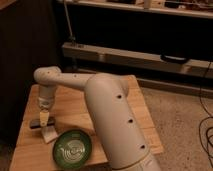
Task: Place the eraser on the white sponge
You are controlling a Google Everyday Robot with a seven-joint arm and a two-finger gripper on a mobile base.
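My gripper (44, 120) hangs from the cream arm over the left part of the wooden table (75, 107), pointing down at a slant. It is shut on the eraser (37, 124), a small dark bar that lies level and sticks out to the left of the fingertips. The white sponge (49, 134), a small whitish pad, lies on the table right under and just in front of the gripper. The eraser is at the sponge's far edge. I cannot tell whether the two touch.
A green plate (72, 148) with a pale pattern lies just right of the sponge near the table's front edge. The arm's thick cream body (112, 120) covers the table's middle and right. Dark shelving (135, 55) stands behind the table.
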